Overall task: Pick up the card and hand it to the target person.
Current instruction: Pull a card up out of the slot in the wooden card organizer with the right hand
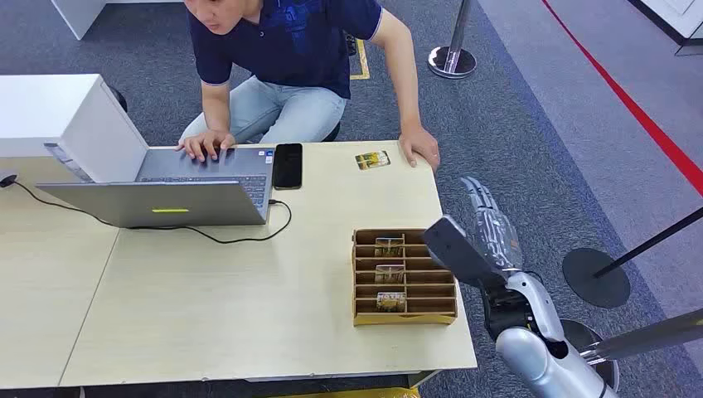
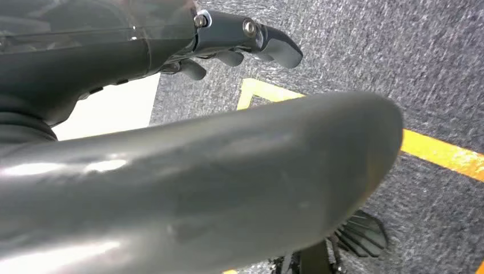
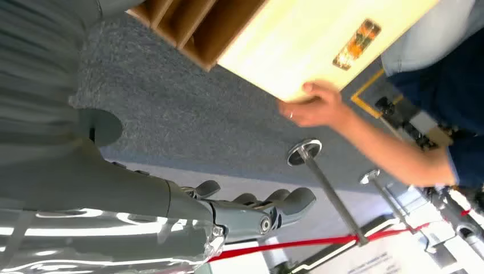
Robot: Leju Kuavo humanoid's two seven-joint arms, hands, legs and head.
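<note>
The head view looks down from high onto the table [image 1: 207,315]; the right wrist view, turned, sits close behind its hand [image 3: 251,214], sharing the table corner; the left wrist view faces carpet

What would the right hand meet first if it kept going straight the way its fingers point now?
Probably nothing close. The right hand hangs open beside the table, off its right edge, fingers aimed forward over the carpet. The stanchion base lies far ahead; depth is unclear.
</note>
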